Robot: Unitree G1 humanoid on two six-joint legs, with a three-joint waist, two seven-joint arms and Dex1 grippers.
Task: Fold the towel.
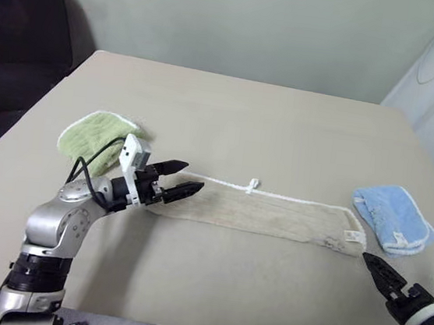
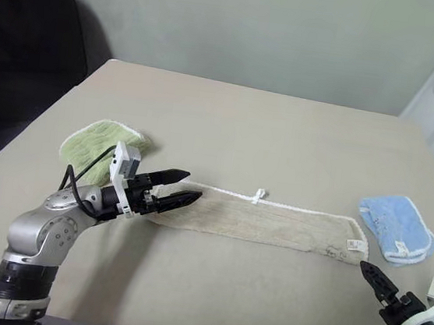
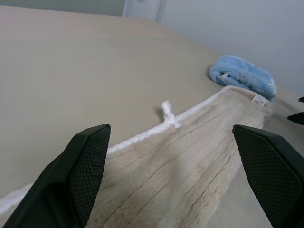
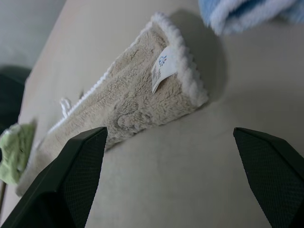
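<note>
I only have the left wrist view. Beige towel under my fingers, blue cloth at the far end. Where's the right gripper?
Observer: The right gripper hangs open just off the towel at its label end, not touching it.
Operator: Left gripper holding anything?
Observer: No. The left gripper is open over the towel's other end, nothing between its fingers.
Operator: Anything behind me?
Observer: A green towel lies on the table beside that end, on the robot's left.
Operator: Towel state?
Observer: One long narrow strip, with its label at the end near the blue towel.

Head stereo downward; close wrist views
</note>
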